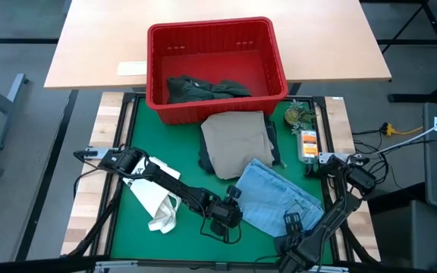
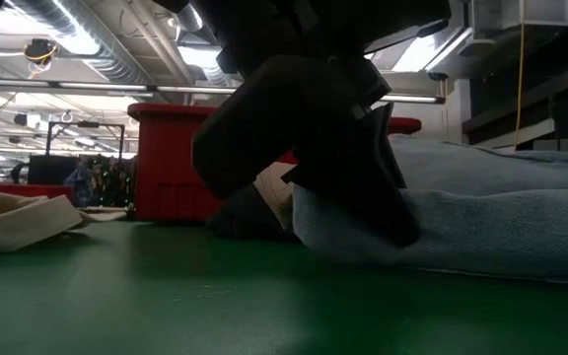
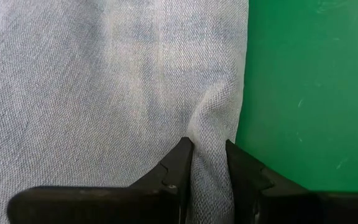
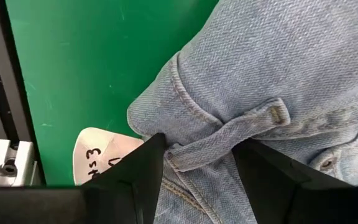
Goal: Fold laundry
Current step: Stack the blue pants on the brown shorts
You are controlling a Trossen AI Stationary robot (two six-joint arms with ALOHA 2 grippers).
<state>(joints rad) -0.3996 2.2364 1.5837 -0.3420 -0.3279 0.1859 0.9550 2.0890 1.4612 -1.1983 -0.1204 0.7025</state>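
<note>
Here my left end effector is clamped on a pinched fold at the edge of the light blue jeans, lower centre of the high view. My right end effector, at the lower right, is closed on the jeans' waistband by a belt loop. The jeans lie on the green counter, just below the beige piece. A dark garment sits in the red basket at top centre.
</note>
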